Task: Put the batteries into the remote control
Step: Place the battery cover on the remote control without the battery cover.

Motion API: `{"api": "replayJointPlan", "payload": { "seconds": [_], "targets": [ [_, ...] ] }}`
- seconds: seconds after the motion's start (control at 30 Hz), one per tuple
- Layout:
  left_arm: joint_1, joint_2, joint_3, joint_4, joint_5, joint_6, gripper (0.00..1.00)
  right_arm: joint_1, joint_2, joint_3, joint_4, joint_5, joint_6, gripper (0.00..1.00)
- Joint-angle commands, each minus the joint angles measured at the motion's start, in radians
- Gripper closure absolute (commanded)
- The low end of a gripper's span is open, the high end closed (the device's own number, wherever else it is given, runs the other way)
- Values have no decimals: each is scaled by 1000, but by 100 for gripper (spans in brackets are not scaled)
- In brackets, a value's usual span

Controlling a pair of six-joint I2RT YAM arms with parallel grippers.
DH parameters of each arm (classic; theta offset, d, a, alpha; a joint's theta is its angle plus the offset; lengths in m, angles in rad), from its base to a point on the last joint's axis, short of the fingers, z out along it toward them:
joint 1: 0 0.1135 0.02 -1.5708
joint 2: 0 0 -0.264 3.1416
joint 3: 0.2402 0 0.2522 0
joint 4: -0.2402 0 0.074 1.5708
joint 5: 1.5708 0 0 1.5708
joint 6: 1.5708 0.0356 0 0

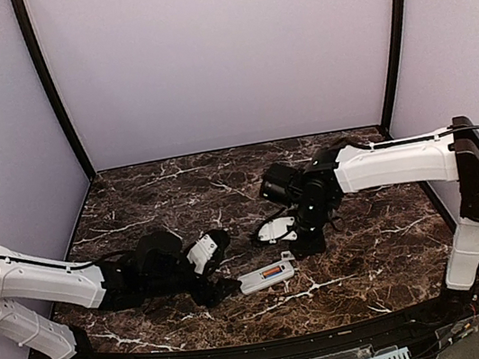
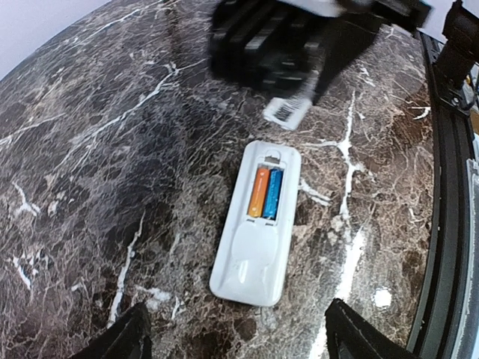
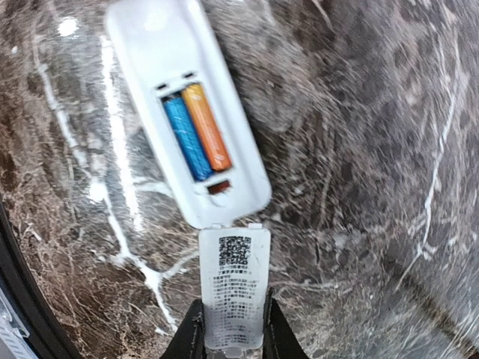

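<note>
Remote control (image 2: pixel 251 258), batteries (image 2: pixel 266 193) in, lies just before the spread left pincer (image 2: pixel 238 334).

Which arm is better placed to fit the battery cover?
Right. The right hand grips the flat white printed cover beside the open bay of the white plastic remote control, holding orange and blue cylindrical batteries. The left hand is open, empty.

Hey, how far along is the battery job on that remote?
Done: both batteries sit in the open bay of the remote control. In hand: the right gripper holds the cover by the remote's end; the left gripper is open, empty. Left: fitting the cover.
</note>
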Motion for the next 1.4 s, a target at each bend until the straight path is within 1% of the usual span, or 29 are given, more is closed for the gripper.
{"api": "replayJointPlan", "payload": {
  "seconds": [0.0,0.07,0.13,0.23,0.33,0.47,0.63,0.77,0.87,1.03,1.37],
  "targets": [
    [-1,-29,-98,147,-154,-79,23,67,7,10,16,13,-145,86],
    [-1,-32,-121,138,-294,-93,24,90,35,33,1,55,-170,86],
    [-1,-40,-138,119,-366,-120,24,111,65,61,-11,86,-179,86],
    [-1,-52,-167,129,-440,-185,24,145,121,109,-39,143,-189,85],
    [-1,-55,-206,171,-511,-211,24,162,185,174,-81,202,-202,85],
    [-1,-36,-210,193,-542,-218,24,170,242,249,-110,218,-202,85],
    [-1,-20,-218,197,-569,-240,24,183,275,301,-149,216,-203,85],
    [-1,8,-215,211,-549,-230,24,188,288,313,-169,188,-207,85],
    [-1,29,-214,215,-561,-229,24,187,296,321,-175,178,-212,85],
    [-1,26,-227,245,-563,-230,23,187,318,336,-175,161,-215,85],
    [0,32,-230,250,-560,-218,22,187,343,351,-167,163,-209,85]
  ]
}}
